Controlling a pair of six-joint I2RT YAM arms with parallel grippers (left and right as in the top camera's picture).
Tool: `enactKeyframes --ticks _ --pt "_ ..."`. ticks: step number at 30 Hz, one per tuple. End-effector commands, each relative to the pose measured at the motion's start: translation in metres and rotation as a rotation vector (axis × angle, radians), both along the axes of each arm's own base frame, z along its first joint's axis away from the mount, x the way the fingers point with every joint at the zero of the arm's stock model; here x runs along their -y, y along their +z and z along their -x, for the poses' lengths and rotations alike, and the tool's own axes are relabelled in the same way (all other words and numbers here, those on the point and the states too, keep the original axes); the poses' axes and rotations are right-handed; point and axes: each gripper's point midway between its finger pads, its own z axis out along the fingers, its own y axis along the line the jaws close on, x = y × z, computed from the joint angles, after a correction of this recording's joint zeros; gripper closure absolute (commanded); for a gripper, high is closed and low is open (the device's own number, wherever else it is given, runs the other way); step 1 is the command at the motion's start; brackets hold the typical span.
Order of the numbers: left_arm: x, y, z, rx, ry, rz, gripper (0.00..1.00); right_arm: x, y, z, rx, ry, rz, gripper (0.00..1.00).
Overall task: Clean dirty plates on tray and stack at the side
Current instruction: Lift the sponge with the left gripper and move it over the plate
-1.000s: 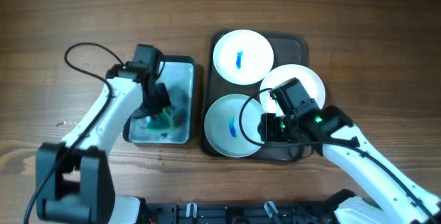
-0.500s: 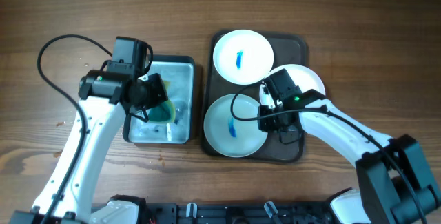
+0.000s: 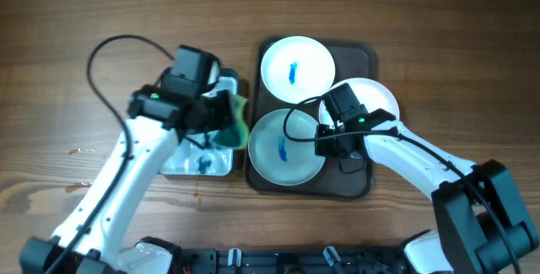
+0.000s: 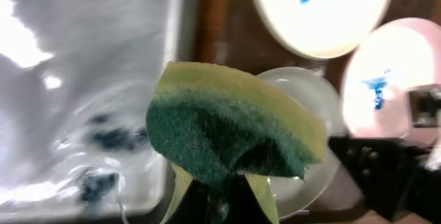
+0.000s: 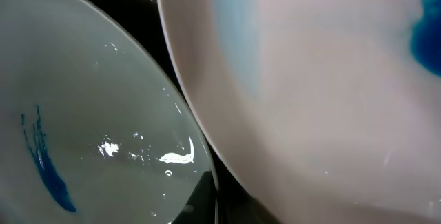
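From overhead, the dark tray lies on the wood-grain tabletop with its long axis running near to far; it is brown, with rounded corners and a raised rim. On it sit three round, shallow white plates. The far plate and the near plate each show a blue streak at the centre, running roughly near to far. The right plate is partly covered by the right arm. The right claw sits at that plate's left edge, between it and the near plate. The left claw pinches a sponge above the gap between the pale tray and the dark tray. In the left wrist view, the sponge is folded in the grip, with coarse green scouring fibre below and soft yellow foam above. The wet, glossy pale tray lies to the left. In the right wrist view, the right plate fills the right side of the frame with a pinkish cast and blue at the corner. The glossy near plate is beside it, its rim overlapped. Whether the right claw grips anything cannot be told.
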Motion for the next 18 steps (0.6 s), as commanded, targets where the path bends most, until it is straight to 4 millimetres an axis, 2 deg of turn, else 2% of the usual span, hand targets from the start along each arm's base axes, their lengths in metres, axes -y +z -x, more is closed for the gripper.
enactKeyframes --ticks 1,6,11,18 --pt "0.046 -0.013 -0.008 0.001 -0.066 0.043 0.96 0.016 -0.008 -0.002 0.002 -0.056 0.082 0.96" --pt "0.084 -0.058 -0.012 -0.064 -0.073 0.04 0.96 0.016 -0.009 -0.002 0.002 -0.049 0.084 0.96" --pt "0.106 -0.11 -0.008 -0.169 -0.03 0.027 0.96 0.016 -0.009 -0.002 0.005 -0.034 0.086 0.96" --pt "0.151 -0.139 0.008 -0.243 -0.139 0.139 0.96 0.016 -0.008 -0.002 0.005 -0.035 0.085 0.96"
